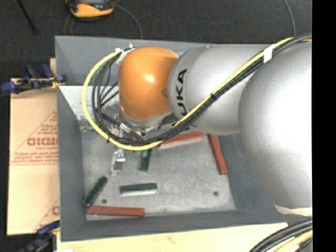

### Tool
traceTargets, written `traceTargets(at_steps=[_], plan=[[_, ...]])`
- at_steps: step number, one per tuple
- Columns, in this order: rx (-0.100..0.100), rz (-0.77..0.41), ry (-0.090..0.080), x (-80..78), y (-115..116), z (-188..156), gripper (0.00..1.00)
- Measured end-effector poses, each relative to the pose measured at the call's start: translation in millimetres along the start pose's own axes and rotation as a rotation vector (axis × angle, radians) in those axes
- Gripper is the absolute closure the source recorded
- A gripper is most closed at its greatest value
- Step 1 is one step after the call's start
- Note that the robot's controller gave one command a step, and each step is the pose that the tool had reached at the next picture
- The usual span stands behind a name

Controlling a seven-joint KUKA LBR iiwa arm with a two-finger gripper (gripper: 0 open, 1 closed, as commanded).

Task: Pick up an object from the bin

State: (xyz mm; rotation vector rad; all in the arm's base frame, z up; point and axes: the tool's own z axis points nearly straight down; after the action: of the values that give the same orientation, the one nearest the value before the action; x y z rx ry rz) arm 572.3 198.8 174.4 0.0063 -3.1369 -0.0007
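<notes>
Grey metal bin [184,196]: your gripper [120,160] hangs centre-left beside a dark green rectangular block [144,160]; you cannot tell its opening.

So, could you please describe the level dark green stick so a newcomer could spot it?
Start at the grey bin, at the long red-brown stick along its lower edge. Just above it lies a dark green stick. Unlike the tilted green one to its left, it lies level.

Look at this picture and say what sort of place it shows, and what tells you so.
Most likely a robotics lab or test cell. A large silver KUKA arm reaches into a grey metal bin, where a few red bars and green bars lie loose on its floor.
</notes>
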Motion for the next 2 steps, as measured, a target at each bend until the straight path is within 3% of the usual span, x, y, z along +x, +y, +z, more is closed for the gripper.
traceTargets(at_steps=[1,2], plan=[[-0.002,0.004,-0.008,-2.1,-0.8,-4.5,0.0],[-0.001,-0.07,-0.013,13.9,-1.5,35.4,0.0]])
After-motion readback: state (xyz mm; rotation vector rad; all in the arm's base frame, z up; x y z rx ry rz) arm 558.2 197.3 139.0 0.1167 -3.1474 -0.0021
